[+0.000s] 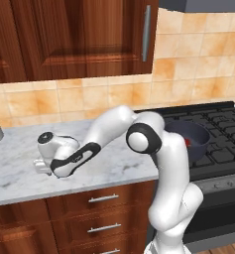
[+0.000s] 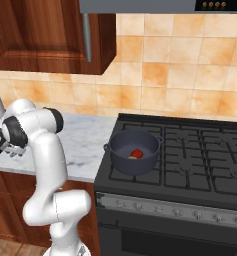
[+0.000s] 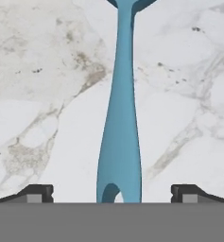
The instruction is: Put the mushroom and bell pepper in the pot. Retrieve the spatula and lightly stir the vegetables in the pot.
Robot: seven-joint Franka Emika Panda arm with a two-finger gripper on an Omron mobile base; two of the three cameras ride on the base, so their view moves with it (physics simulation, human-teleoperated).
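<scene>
Teal spatula [image 3: 119,118] lies flat on the marble counter [image 3: 47,71], between the gripper's [image 3: 112,193] released, wide-spread jaws.

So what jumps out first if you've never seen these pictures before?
The white arm folded low over the marble counter, left of the stove. In the hand view, a teal spatula lies on the marble between the open fingers. On the stove sits a dark pot with a red pepper inside.

Teal spatula [image 3: 119,142] flat on white marble counter [image 3: 42,94].
</scene>
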